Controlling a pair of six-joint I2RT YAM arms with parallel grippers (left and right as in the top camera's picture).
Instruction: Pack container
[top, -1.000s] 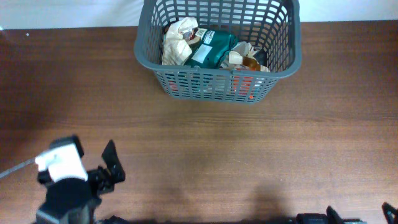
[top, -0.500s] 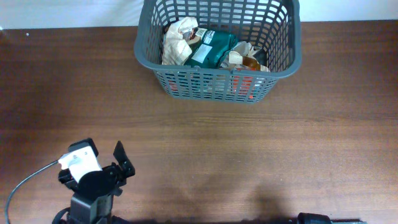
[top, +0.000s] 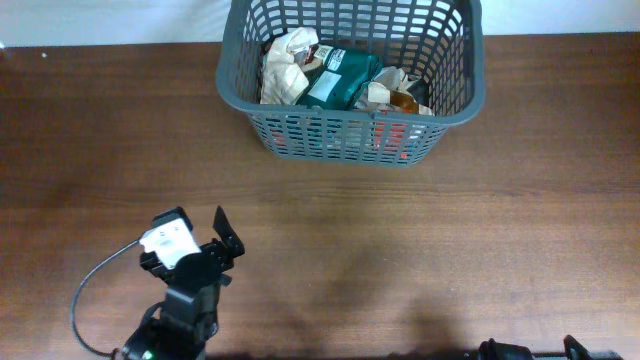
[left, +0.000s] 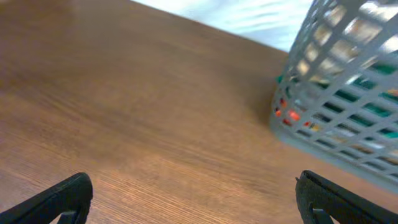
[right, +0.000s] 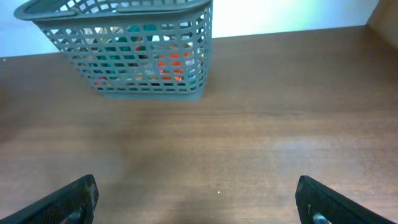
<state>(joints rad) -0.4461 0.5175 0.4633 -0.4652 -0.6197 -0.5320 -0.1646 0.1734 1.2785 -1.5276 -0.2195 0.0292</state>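
The dark grey lattice container stands at the far middle of the wooden table. It holds several snack packets, among them a green one and crumpled beige ones. It also shows in the left wrist view and the right wrist view. My left gripper is open and empty at the front left, over bare wood. My right gripper is open and empty; in the overhead view only a sliver of that arm shows at the bottom edge.
A white strip runs along the table's far edge. A cable loops from my left arm at the front left. Bare wood lies between the grippers and the container.
My left arm has moved right and a little forward along the front left of the table. The container and its packets have not moved.
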